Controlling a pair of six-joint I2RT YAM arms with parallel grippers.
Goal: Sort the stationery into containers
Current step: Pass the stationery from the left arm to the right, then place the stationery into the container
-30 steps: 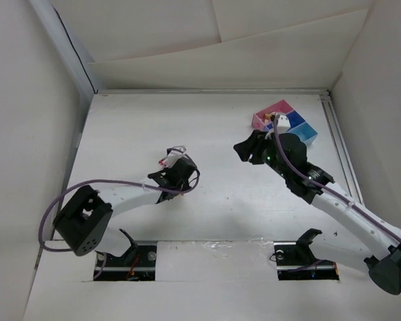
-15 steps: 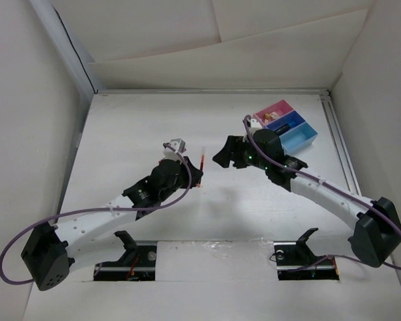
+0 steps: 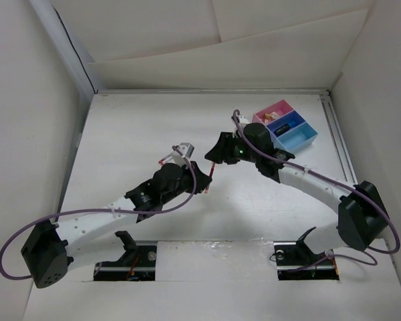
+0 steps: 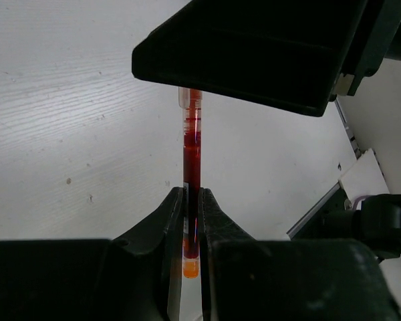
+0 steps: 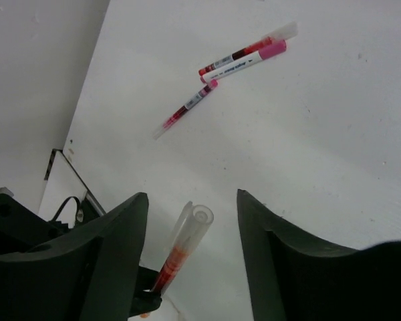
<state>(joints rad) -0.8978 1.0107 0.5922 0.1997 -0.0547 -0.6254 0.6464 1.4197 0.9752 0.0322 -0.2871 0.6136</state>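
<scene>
My left gripper (image 4: 191, 221) is shut on a thin red pen (image 4: 192, 147) and holds it above the table, clear cap pointing away. In the top view this pen (image 3: 210, 178) sticks out from the left gripper (image 3: 202, 179) at the table's middle. My right gripper (image 3: 216, 156) is open; in the right wrist view the pen's clear cap (image 5: 190, 234) stands between its open jaws (image 5: 192, 200) without touching them. Three more red and pink pens (image 5: 244, 55) lie on the table beyond. The joined trays stand at the back right: pink (image 3: 275, 110), dark blue (image 3: 287, 125), light blue (image 3: 301, 138).
White walls enclose the table on the left, back and right. A metal rail (image 3: 339, 144) runs along the right edge. The left arm's purple cable (image 3: 87, 212) loops over the near left table. Small items lie in the pink and dark blue trays.
The left gripper carried the red pen rightward to the middle. The right gripper moved left, away from the trays, and now has its open jaws around the pen's cap.
</scene>
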